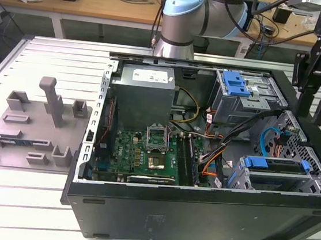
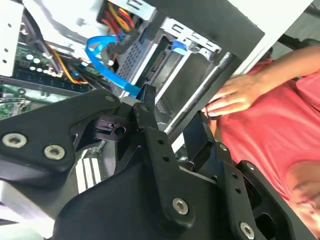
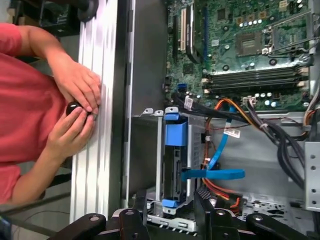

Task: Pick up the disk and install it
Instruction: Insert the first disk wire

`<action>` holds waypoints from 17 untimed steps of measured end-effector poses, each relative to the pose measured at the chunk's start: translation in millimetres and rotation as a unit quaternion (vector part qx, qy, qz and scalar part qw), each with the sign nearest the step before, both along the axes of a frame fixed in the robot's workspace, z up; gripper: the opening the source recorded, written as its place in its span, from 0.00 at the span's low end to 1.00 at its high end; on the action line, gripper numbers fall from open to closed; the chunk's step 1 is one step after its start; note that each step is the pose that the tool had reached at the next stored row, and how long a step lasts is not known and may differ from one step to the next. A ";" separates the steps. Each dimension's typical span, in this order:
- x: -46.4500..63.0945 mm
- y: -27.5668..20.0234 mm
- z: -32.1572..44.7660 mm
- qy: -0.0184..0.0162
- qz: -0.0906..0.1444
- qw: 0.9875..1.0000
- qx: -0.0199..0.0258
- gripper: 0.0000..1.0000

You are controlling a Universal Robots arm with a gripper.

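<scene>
Black two-finger gripper (image 1: pixel 313 114): fingers spread, pinching nothing, hovering at 2 o'clock in exterior view, above rim of open black computer case (image 1: pixel 196 217). Silver-grey disk in blue plastic carrier (image 1: pixel 274 165): seated in metal drive cage (image 3: pixel 159 150), 4 o'clock.

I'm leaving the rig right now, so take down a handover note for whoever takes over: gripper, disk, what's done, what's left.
Gripper: open, empty, hovering above the computer case at the exterior view's right.
Disk: sitting in the drive cage inside the case, blue carrier showing.
Done: pick-up and insertion, by the look of it.
Left: whether the disk is fully seated cannot be told.
Caution: a person's hands are at the table edge beside the case.
</scene>
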State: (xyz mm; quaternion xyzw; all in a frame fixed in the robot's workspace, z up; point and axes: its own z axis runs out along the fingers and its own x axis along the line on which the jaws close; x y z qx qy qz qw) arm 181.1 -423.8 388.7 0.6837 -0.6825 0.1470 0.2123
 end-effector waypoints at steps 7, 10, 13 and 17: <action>2.0 0.0 -6.3 0.000 -0.040 0.999 -0.011 0.50; 2.7 0.4 -11.1 0.001 -0.062 0.998 -0.011 0.50; 2.9 3.2 -12.5 0.001 -0.063 0.998 -0.012 0.50; 2.6 5.7 -13.1 -0.007 -0.063 0.998 -0.012 0.50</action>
